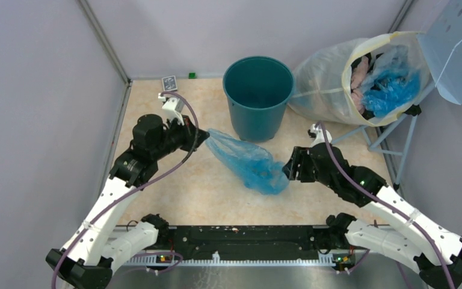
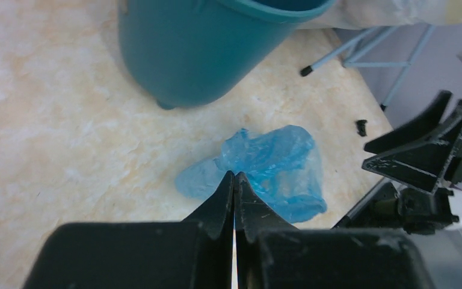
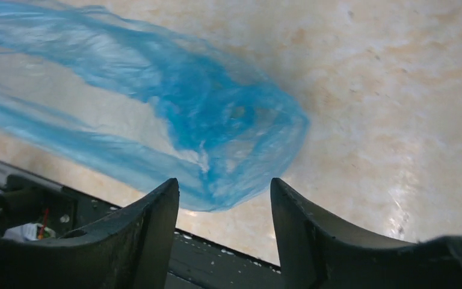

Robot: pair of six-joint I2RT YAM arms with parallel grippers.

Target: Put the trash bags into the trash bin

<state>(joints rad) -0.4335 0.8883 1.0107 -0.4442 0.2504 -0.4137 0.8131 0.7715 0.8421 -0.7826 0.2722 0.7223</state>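
A light-blue trash bag (image 1: 249, 162) hangs over the table in front of the dark-teal trash bin (image 1: 257, 96), which stands upright at the back. My left gripper (image 1: 203, 137) is shut on the bag's left end, just left of the bin's base. In the left wrist view the jaws (image 2: 234, 176) are pressed together at the bag's (image 2: 277, 165) near edge, with the bin (image 2: 198, 54) behind. My right gripper (image 1: 287, 170) is open and empty at the bag's right end. In the right wrist view the bag (image 3: 216, 120) hangs just beyond its gripper (image 3: 224, 183).
A large cloudy-white sack (image 1: 325, 78) with more blue bags inside leans on a thin metal stand (image 1: 391, 138) at the back right. A pale-blue perforated panel (image 1: 457, 48) hangs over it. Grey walls close in the left and back. The black base rail (image 1: 234, 241) runs along the near edge.
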